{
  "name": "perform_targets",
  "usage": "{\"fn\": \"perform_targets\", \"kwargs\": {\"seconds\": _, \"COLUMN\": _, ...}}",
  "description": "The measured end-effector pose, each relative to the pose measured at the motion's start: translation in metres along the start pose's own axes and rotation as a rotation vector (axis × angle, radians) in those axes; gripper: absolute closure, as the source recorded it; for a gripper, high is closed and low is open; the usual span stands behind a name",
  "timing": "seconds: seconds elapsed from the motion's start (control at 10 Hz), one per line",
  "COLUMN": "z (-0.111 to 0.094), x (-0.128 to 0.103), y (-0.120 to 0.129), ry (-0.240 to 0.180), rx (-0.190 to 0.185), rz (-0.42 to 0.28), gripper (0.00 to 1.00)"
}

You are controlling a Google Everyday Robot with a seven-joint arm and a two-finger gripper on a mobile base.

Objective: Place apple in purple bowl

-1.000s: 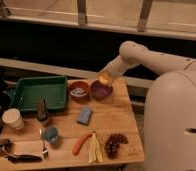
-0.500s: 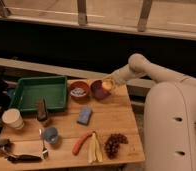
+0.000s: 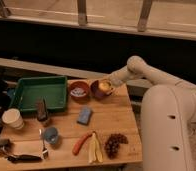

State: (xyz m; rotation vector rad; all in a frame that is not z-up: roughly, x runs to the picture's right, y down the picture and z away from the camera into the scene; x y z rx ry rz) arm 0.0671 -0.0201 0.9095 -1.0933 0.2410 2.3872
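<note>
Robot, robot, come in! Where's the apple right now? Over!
Claw low over purple bowl, at table's far edge. Apple at the claw, inside bowl's rim. Red bowl alongside, not blocking.

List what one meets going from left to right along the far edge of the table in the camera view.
Green tray → red bowl → purple bowl holding the apple → end effector at the apple.

Apple [image 3: 105, 86] in purple bowl [image 3: 97, 93], pincer [image 3: 110, 81] above.

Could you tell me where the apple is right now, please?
The apple is at the purple bowl, near the table's far right edge, just right of the red bowl, with the gripper right at it.
</note>
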Motion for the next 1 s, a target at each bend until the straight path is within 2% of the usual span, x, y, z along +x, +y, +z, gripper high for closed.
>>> {"fn": "perform_targets", "kwargs": {"seconds": 0.1, "z": 0.0057, "x": 0.002, "y": 0.0016, "ry": 0.011, "rx": 0.001, "rz": -0.006, "gripper": 0.32}}
{"fn": "perform_targets", "kwargs": {"seconds": 0.2, "z": 0.0073, "x": 0.0036, "y": 0.0025, "ry": 0.016, "rx": -0.001, "rz": -0.014, "gripper": 0.3}}
{"fn": "perform_targets", "kwargs": {"seconds": 1.0, "z": 0.0089, "x": 0.0057, "y": 0.0032, "ry": 0.021, "rx": -0.009, "rz": -0.028, "gripper": 0.3}}
